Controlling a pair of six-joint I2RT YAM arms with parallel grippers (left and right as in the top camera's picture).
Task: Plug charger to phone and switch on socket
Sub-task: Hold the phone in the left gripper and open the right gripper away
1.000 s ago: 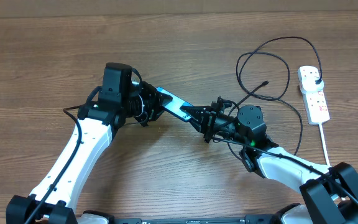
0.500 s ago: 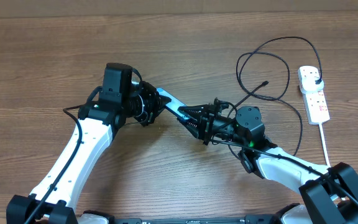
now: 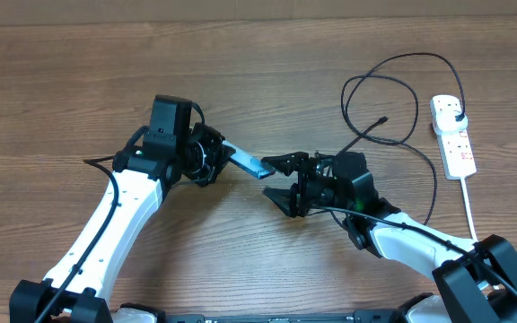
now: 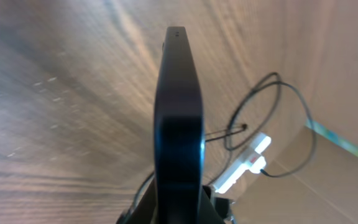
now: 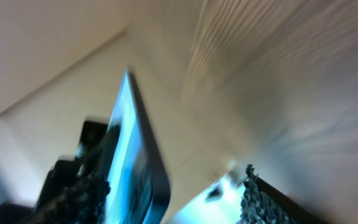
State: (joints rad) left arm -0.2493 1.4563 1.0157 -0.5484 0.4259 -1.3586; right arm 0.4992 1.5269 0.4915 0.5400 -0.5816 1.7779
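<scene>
Phone [image 3: 248, 161] is pinched at its left end in my left gripper [image 3: 215, 154]; my right gripper [image 3: 270, 178] hangs with jaws spread wide just beside its right end

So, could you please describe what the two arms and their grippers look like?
Left arm and right arm: white link shells, black joints, thin black cables alongside. Left gripper and right gripper: black, two-fingered, with rough-textured pads.

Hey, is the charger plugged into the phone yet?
Not plugged in. The charger's plug tip lies loose on the table, well apart from the phone.
</scene>
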